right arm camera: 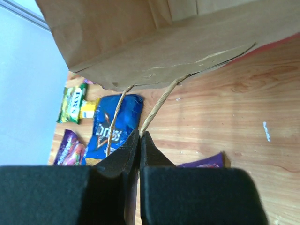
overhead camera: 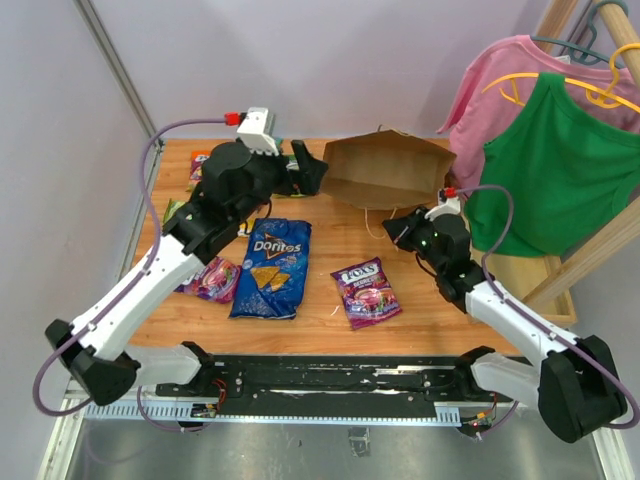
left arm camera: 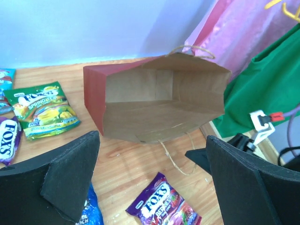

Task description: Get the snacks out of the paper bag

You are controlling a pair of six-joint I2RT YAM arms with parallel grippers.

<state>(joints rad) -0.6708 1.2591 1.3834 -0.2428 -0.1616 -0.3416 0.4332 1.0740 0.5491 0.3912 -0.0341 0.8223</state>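
Note:
The paper bag (overhead camera: 385, 170) (left arm camera: 154, 98) lies on its side at the back of the table, dark red outside, its mouth facing me; the brown inside shows nothing in the left wrist view. My left gripper (overhead camera: 308, 168) (left arm camera: 152, 183) hangs open just left of the mouth, holding nothing. My right gripper (overhead camera: 392, 228) (right arm camera: 139, 136) is shut on the bag's twisted handle (right arm camera: 161, 101) in front of the mouth. On the table lie the blue Doritos bag (overhead camera: 270, 265) (right arm camera: 115, 124), a purple packet (overhead camera: 366, 292) (left arm camera: 164, 206), a green packet (left arm camera: 44, 110) and another purple packet (overhead camera: 212, 278).
A pink shirt (overhead camera: 500, 80) and a green shirt (overhead camera: 560, 170) hang on a wooden rack right beside the bag. More packets (overhead camera: 198, 160) lie at the back left corner, by the wall. My left arm reaches over the left-hand packets.

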